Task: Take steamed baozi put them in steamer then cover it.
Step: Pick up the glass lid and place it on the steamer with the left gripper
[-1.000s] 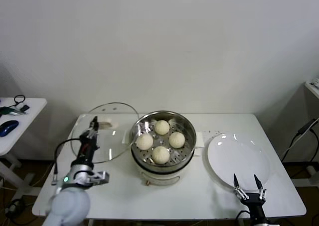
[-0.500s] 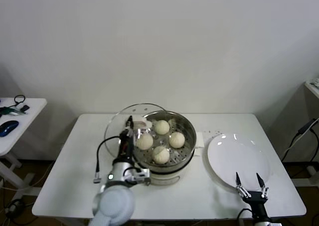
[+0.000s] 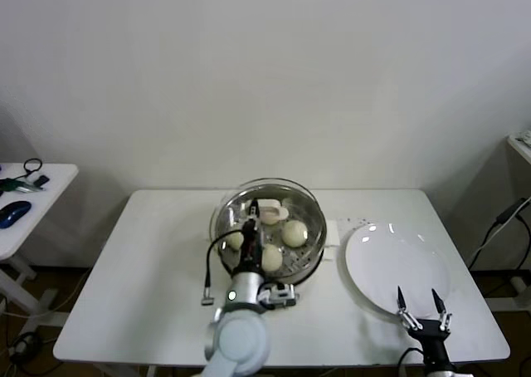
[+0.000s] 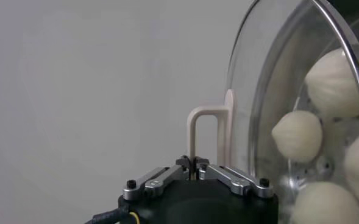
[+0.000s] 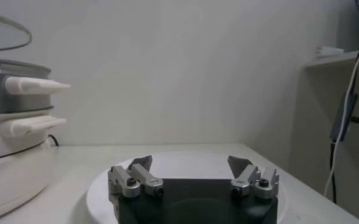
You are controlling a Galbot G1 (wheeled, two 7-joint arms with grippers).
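The left pincer (image 4: 194, 172) grips the glass lid (image 3: 267, 196) by its handle, above the steamer (image 3: 307, 257). The right pincer (image 3: 421, 311) hangs released at 4 o'clock above the desk (image 3: 158, 294).

A round flat white plate (image 3: 398, 267) lies on the white rectangular table (image 3: 133, 294), just beyond the open right fingers; a side table (image 3: 33, 196) holds what may be a blue mouse (image 3: 14, 213)

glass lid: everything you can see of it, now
The glass lid is a clear round dome with a thin metal rim and a cream loop handle. The left hand is shut on that handle, holding the lid over the steamer; the right wrist view shows a gap above the pot rim. The baozi show through the glass.
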